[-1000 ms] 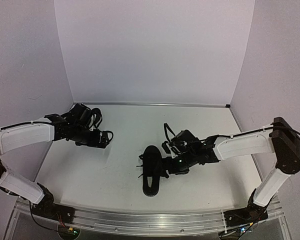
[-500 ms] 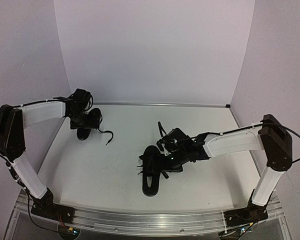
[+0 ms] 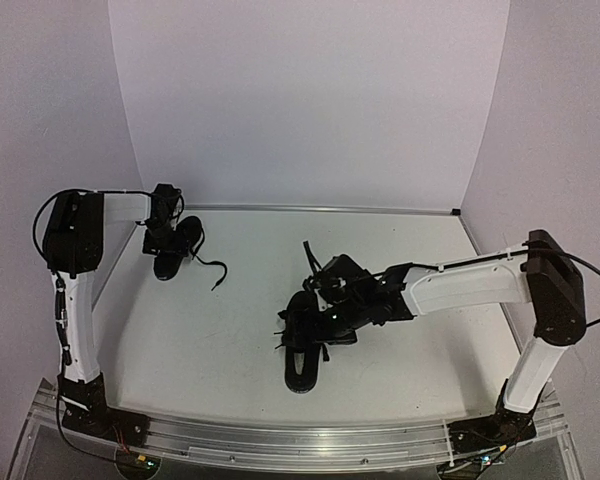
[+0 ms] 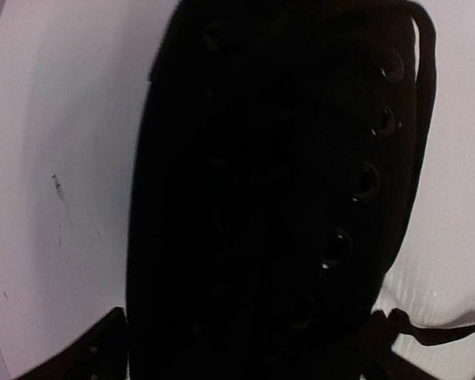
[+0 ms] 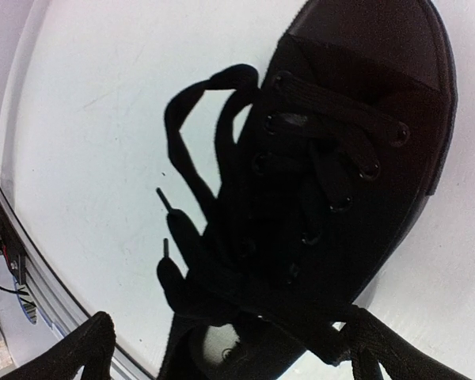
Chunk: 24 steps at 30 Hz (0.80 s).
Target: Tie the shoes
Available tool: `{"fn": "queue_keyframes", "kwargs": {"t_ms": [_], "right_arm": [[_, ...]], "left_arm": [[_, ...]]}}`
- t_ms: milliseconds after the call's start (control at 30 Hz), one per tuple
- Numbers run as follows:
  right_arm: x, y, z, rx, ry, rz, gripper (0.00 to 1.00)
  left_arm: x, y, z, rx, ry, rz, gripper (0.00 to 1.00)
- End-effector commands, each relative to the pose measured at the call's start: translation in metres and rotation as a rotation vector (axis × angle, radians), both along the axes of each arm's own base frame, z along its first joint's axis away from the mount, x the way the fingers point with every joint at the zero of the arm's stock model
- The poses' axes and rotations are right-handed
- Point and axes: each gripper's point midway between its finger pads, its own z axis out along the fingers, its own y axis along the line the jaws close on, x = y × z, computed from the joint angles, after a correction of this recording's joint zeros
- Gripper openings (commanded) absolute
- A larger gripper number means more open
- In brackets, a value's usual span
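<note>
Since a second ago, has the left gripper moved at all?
Yes. The left gripper went left and toward the back wall, ending over the far-left shoe.

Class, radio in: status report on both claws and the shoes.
Left claw open over far shoe. Right claw open over near shoe. Laces loose.

A white counter [image 3: 230, 330] fills the lower half of the top view, and a small dark scuff [image 4: 57, 186] marks it at the left of the left wrist view. Three plain walls box it in: the back wall [image 3: 300, 100] across the upper middle, the left wall [image 3: 40, 100] at the left edge and the right wall [image 3: 560, 120] at the right edge, all tinted faintly lilac. A thin metal strip [image 3: 320, 209] runs where the back wall meets the counter. An aluminium rail [image 3: 280, 440] lies along the bottom edge. The light is soft and even — shadows are faint
</note>
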Motion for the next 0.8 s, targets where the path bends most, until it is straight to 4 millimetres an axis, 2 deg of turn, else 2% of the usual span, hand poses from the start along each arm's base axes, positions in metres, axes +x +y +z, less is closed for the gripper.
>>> {"fn": "queue_keyframes", "kwargs": {"t_ms": [0, 133, 233, 333, 433, 533, 567, 700, 767], "right_arm": [[0.011, 0.008, 0.005, -0.025, -0.035, -0.038, 0.98], [0.018, 0.007, -0.007, -0.090, -0.045, -0.049, 0.98], [0.020, 0.007, -0.014, -0.114, -0.051, -0.059, 0.90], [0.021, 0.004, -0.026, -0.153, -0.043, -0.065, 0.81], [0.021, -0.006, -0.035, -0.202, -0.046, -0.086, 0.69], [0.023, -0.016, -0.036, -0.235, -0.066, -0.111, 0.48], [0.024, -0.018, -0.033, -0.235, -0.077, -0.115, 0.41], [0.038, -0.029, -0.005, -0.241, -0.165, -0.149, 0.02], [0.050, -0.043, 0.007, -0.250, -0.187, -0.175, 0.00]], "left_arm": [[0.007, -0.010, -0.002, -0.021, 0.018, -0.036, 0.63], [0.004, -0.026, -0.002, -0.131, -0.006, -0.027, 0.35], [-0.003, -0.038, 0.001, -0.207, -0.016, -0.038, 0.17], [-0.010, -0.041, 0.001, -0.219, -0.013, -0.040, 0.03], [-0.015, -0.044, 0.009, -0.220, -0.024, -0.046, 0.00], [-0.018, -0.050, 0.024, -0.214, -0.049, -0.059, 0.00], [-0.019, -0.052, 0.029, -0.213, -0.058, -0.064, 0.00], [-0.026, -0.070, 0.060, -0.225, -0.108, -0.105, 0.00], [-0.031, -0.084, 0.078, -0.249, -0.134, -0.128, 0.00]]}}
